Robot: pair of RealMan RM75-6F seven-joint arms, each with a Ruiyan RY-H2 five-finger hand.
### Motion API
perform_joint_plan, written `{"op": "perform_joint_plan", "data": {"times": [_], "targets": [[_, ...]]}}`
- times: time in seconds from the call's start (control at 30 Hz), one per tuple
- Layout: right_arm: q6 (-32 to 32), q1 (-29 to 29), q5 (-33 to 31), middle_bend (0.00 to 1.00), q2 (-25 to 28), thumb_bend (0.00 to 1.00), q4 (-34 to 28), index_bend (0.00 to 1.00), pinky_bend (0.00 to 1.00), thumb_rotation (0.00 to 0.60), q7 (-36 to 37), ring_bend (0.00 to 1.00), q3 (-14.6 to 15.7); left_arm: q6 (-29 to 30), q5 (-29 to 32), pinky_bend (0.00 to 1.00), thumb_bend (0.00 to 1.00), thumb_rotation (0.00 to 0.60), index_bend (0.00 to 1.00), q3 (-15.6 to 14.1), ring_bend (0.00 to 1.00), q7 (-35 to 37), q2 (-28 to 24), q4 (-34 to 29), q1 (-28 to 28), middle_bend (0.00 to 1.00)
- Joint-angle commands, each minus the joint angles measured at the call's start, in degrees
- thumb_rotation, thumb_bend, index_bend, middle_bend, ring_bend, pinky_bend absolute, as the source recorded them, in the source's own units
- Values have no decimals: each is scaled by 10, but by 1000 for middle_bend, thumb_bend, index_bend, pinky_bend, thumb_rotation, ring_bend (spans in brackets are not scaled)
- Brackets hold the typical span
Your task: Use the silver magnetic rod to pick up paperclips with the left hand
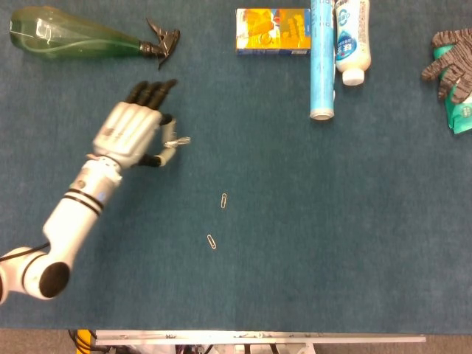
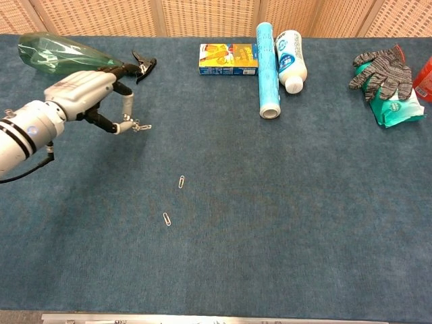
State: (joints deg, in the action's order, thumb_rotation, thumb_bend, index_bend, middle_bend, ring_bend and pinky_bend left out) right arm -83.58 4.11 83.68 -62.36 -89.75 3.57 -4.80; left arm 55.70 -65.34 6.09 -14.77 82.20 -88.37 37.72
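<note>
While hanging above the counter [image 1: 332, 221], pinching with the left robot hand [image 1: 133, 136], other fingers spread, the silver magnetic rod [image 2: 127, 109]. Carrying a small clump of paperclips [image 2: 140, 125] on its tip. Risking shaking them loose with a jerk. Maybe missing two paperclips [image 1: 224, 200] lying apart.

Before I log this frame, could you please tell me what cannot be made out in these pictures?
- Silver magnetic rod: mostly hidden by the left hand in the head view; thin in the chest view.
- Paperclips on the rod tip: too small to count in either view.
- Right hand: in neither view.
- Red item: cut off by the chest view's right edge.
- Green packet: partly under the grey glove, cut by the head view's edge.
</note>
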Motion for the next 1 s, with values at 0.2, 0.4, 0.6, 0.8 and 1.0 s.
{"op": "perform_joint_plan", "data": {"times": [0.2, 0.4, 0.6, 0.8, 1.0], "targets": [[3, 4, 2, 263, 0, 112, -7, 424, 412, 600, -9, 237, 0, 15, 19, 0, 323, 600, 580, -20, 0, 24, -32, 7, -40, 0], [6, 5, 0, 263, -1, 113, -11, 424, 412, 600, -17, 237, 0, 20, 12, 0, 324, 600, 579, -32, 0, 52, -44, 12, -64, 0], [4, 6, 1, 263, -1, 112, -16, 424, 412, 600, -21, 237, 0, 24, 0, 0, 324, 600, 572, -38, 0, 69, -56, 10, -79, 0], [4, 6, 1, 264, -1, 112, -18, 424, 412, 600, -25, 237, 1, 25, -11, 0, 324, 600, 487, -47, 0, 74, -75, -3, -91, 0], [1, 5, 2, 264, -1, 112, -20, 424, 412, 600, -25, 237, 1, 32, -19, 0, 324, 600, 350, -50, 0, 80, -93, -20, -104, 0]]}}
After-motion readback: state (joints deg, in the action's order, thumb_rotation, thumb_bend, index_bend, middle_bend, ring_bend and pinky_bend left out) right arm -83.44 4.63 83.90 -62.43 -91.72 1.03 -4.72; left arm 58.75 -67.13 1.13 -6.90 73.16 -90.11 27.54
